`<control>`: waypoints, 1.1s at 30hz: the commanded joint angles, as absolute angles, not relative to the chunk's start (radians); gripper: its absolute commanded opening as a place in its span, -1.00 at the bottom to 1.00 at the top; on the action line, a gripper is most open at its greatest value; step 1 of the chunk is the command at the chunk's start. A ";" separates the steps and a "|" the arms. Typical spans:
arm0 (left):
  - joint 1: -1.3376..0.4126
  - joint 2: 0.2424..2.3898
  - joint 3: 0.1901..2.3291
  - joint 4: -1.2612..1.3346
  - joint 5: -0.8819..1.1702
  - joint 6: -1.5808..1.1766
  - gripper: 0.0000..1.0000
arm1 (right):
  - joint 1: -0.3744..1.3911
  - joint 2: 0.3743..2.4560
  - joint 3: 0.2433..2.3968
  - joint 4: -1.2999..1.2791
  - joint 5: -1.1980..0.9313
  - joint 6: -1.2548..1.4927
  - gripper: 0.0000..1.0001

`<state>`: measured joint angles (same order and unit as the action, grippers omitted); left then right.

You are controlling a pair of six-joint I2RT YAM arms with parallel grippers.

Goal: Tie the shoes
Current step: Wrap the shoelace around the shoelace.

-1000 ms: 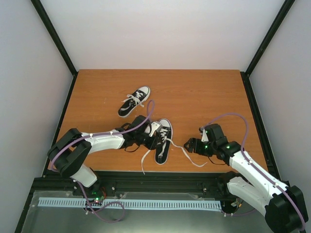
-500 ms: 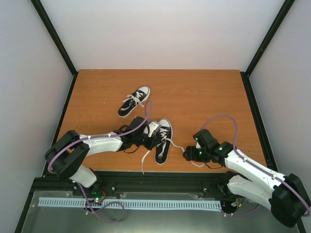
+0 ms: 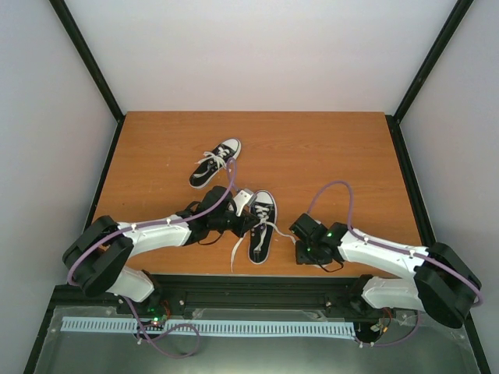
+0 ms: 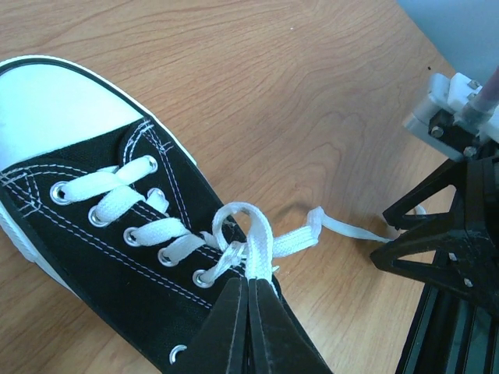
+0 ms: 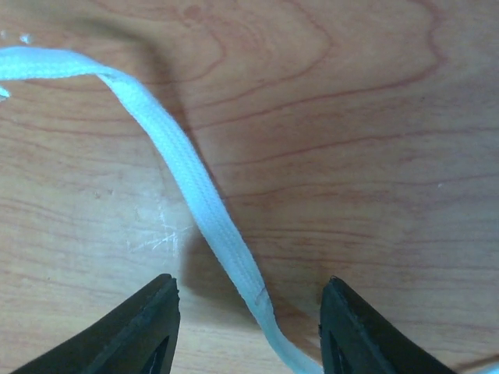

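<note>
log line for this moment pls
left gripper: shut on lace loop | right gripper: open, astride lace end | near shoe: untied

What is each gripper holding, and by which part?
Left gripper pinches the lace of the near shoe by the eyelets. Right gripper holds nothing; jaws straddle loose lace end.

The near shoe was cut off by the left wrist view's lower edge; its lace was cropped at the right wrist view's borders.

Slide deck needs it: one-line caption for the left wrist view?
Left gripper shut on the lace loop of the shoe; the other lace trails across the table.
</note>
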<state>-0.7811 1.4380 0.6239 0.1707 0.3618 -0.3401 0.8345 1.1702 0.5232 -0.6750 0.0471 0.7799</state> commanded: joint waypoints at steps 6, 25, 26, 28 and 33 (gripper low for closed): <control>-0.788 1.406 0.624 0.205 0.341 -0.366 -0.98 | 0.853 1.249 0.555 -0.655 0.130 0.808 -0.80; -0.788 1.423 0.606 0.265 0.355 -0.456 -0.98 | 0.528 1.618 1.154 -0.325 -0.220 0.459 -0.94; -0.788 1.422 0.606 0.262 0.350 -0.456 -0.98 | 0.532 1.655 1.197 -0.317 -0.267 0.459 -0.94; -0.788 1.419 0.601 0.261 0.339 -0.458 -0.98 | 0.550 1.714 1.267 -0.313 -0.343 0.457 -0.94; -0.788 1.417 0.591 0.266 0.335 -0.471 -0.99 | 0.645 1.769 1.312 -0.285 -0.443 0.450 -0.94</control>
